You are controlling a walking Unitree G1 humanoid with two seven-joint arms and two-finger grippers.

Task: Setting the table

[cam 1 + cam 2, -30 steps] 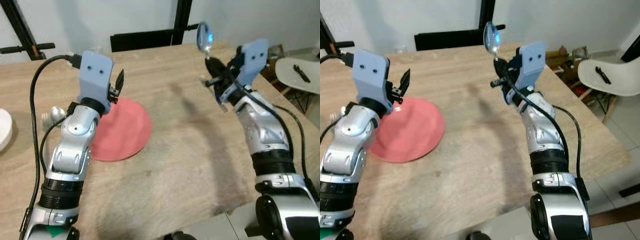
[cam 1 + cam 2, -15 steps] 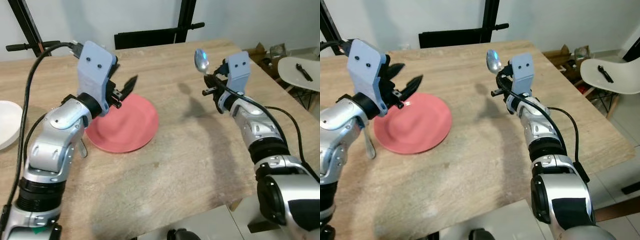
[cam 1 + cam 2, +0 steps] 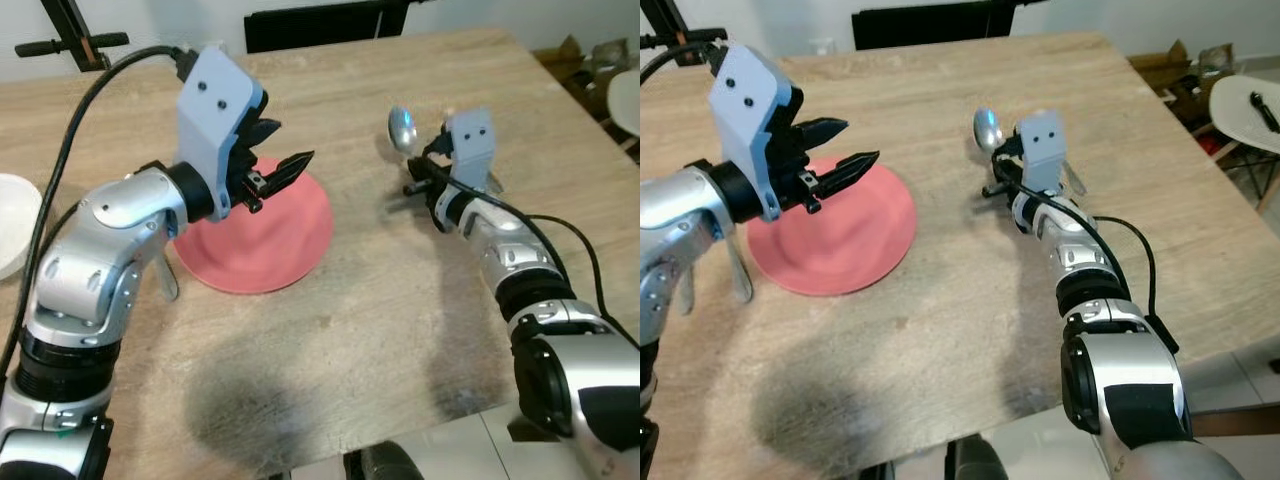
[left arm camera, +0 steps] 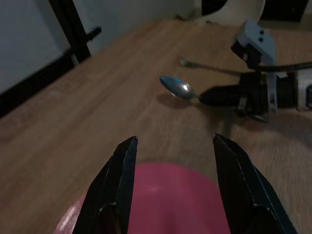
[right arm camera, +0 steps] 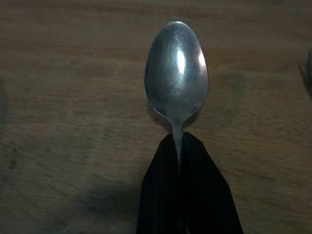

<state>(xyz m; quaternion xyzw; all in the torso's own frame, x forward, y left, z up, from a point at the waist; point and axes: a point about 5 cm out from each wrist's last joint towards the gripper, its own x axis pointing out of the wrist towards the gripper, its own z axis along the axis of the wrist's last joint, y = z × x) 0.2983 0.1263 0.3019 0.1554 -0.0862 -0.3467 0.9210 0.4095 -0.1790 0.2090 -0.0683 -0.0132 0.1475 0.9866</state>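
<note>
While the left gripper (image 3: 283,172) hovers with fingers spread wide over the one pink plate (image 3: 290,240), a fork (image 3: 167,278) lies at the plate's nine o'clock. At three o'clock, the right gripper (image 3: 1002,170) pinches the single spoon (image 3: 987,129) by its neck above the table (image 3: 400,330). Released from this height, the spoon would likely land nearly flat.

Head views bright, even, sharp; soft arm shadows pooling on the surface (image 3: 400,330) | wrist views dimmer; spoon (image 5: 176,73) catches glare; left fingers (image 4: 119,195) slightly blurred
</note>
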